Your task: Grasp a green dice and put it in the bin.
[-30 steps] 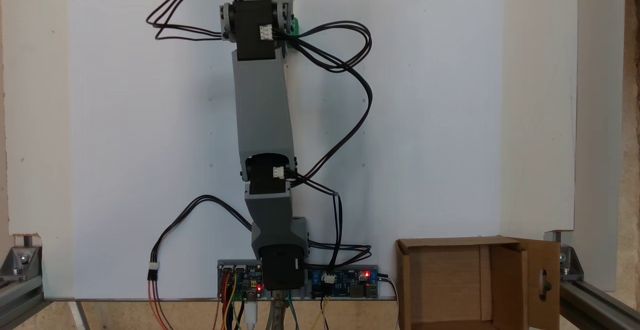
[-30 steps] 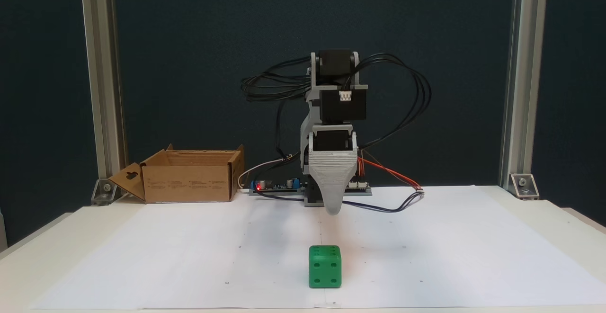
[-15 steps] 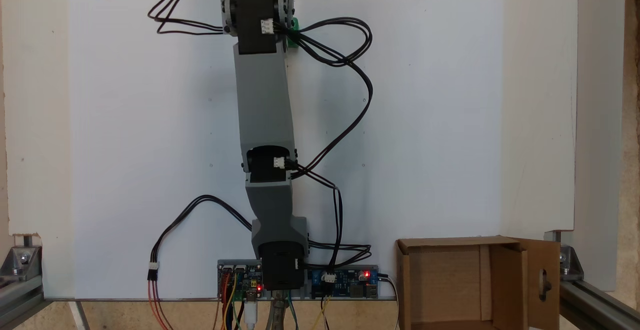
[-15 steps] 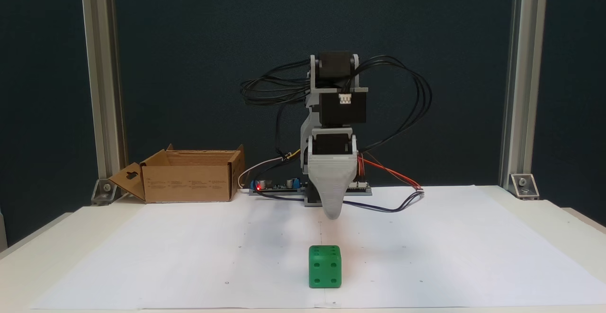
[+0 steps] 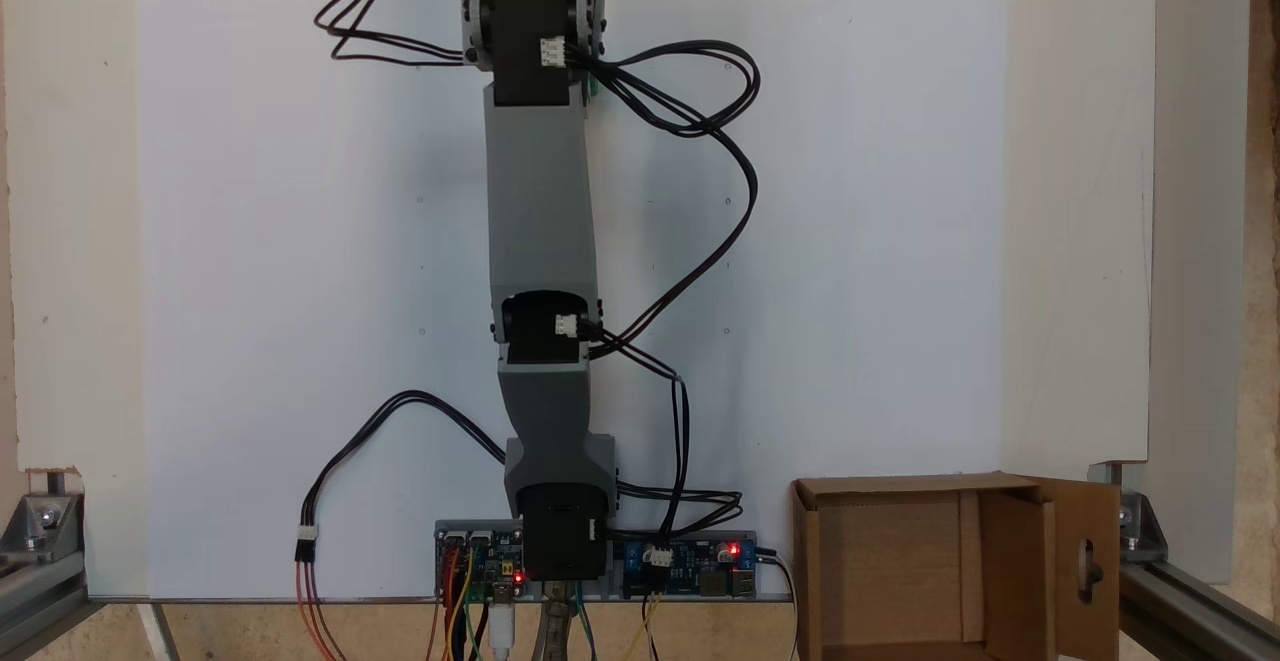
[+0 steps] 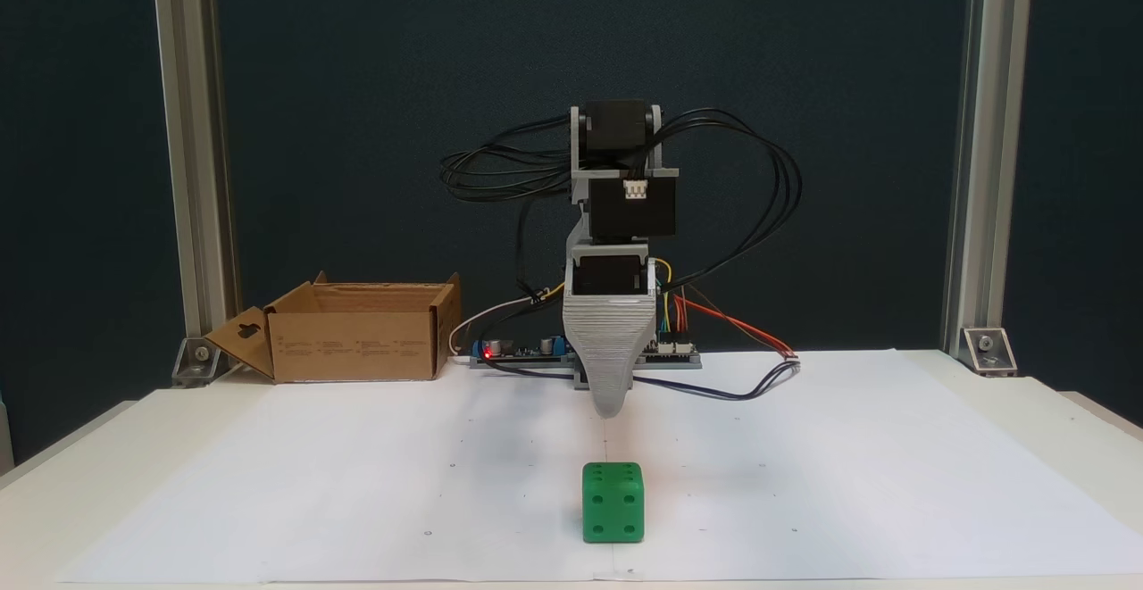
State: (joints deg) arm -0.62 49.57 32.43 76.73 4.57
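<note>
dark backdrop and two aluminium posts [image 6: 195, 162] behind a pale table [image 6: 1063, 434] with a white paper sheet [image 6: 357, 474] spread over it.

left in a fixed view: the bin [image 6: 353, 331], a brown cardboard box, stands at the table's back edge, top open, keyhole flap folded out to its left. in the other fixed view, from above, the bin [image 5: 905, 566] sits bottom right, flap on its right. unchanged from the earlier frames.

centre: controller boards [image 6: 527, 351] with a red led at the arm's base, black cables [image 6: 759, 206] looping off the arm's right. the arm [image 5: 540, 201] stretches straight up the sheet in the view from above; half a second ago its far end lay a little further left, and it has now swung right, covering more of the green dice [image 5: 592, 87], of which only a thin green sliver shows. from the front, the gripper [image 6: 610, 407] hangs tip-down, raised off the paper, behind the green dice [image 6: 613, 501]; it has shifted slightly left since before and its tip is now roughly in line with the dice. only one grey ribbed finger [image 6: 607, 349] shows, so whether the fingers are apart or together can't be told.

the dice rests on the paper near the front edge, untouched, same spot as before, well apart from the bin.
</note>
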